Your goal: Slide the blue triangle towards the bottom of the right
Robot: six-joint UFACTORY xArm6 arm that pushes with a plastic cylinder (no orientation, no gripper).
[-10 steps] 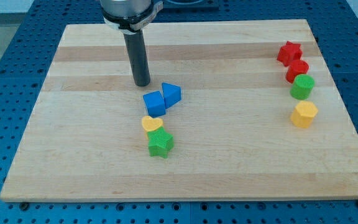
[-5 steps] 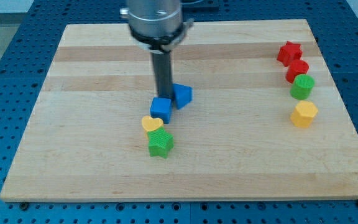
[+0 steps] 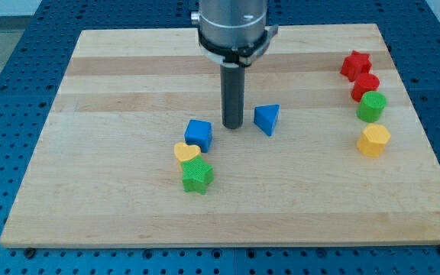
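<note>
The blue triangle (image 3: 266, 119) lies near the middle of the wooden board (image 3: 128, 206). My tip (image 3: 233, 125) stands just to its left, a small gap apart, between it and a blue cube (image 3: 198, 135). The rod rises straight up from the tip to the view's top.
A yellow heart (image 3: 187, 152) and a green star (image 3: 197, 176) sit below the blue cube. At the view's right stand a red star (image 3: 354, 65), a red block (image 3: 365, 86), a green block (image 3: 371, 107) and a yellow hexagon (image 3: 373, 140).
My tip has moved to the right, passing between the two blue blocks. The blue triangle has slid right, away from the blue cube, which shifted slightly.
</note>
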